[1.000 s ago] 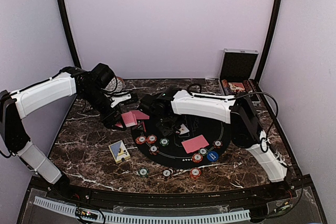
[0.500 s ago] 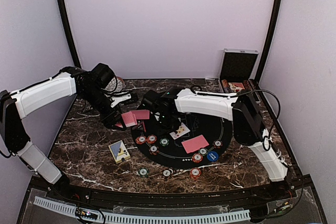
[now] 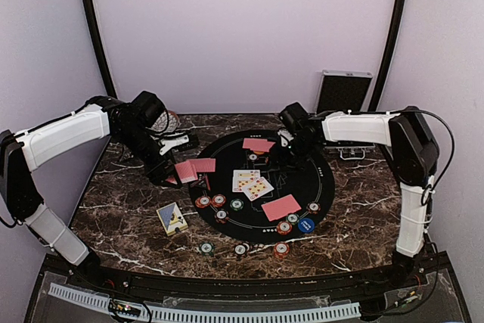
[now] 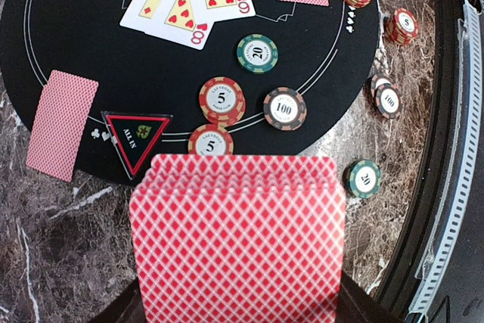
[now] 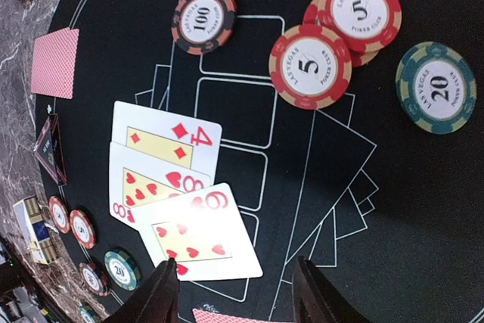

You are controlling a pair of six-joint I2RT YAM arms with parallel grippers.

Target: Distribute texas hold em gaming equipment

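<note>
My left gripper [image 3: 178, 172] is shut on a fanned deck of red-backed cards [image 4: 238, 232] and holds it over the mat's left edge. Three face-up cards [image 3: 251, 183], a four, an eight and a six, lie overlapped in the mat's middle; they also show in the right wrist view [image 5: 178, 202]. My right gripper [image 5: 234, 296] is open and empty, hovering over the mat just beside the six [image 5: 198, 236]. Face-down cards lie at the far side [image 3: 259, 144], the left [image 3: 203, 165] and the near right [image 3: 280, 207]. Poker chips sit in clusters on the mat [image 3: 218, 202] [image 3: 295, 223].
The round black mat [image 3: 321, 179] lies on the marble table. Three chips [image 3: 240, 249] lie off the mat near the front edge. A card box [image 3: 172, 218] lies front left. The silver case [image 3: 342, 92] stands open at the back right. A triangular all-in marker [image 4: 136, 138] sits by the deck.
My right arm has swung from the mat's left centre back to its far right side. The three face-up cards and the far face-down card now show. The left arm has not moved.
</note>
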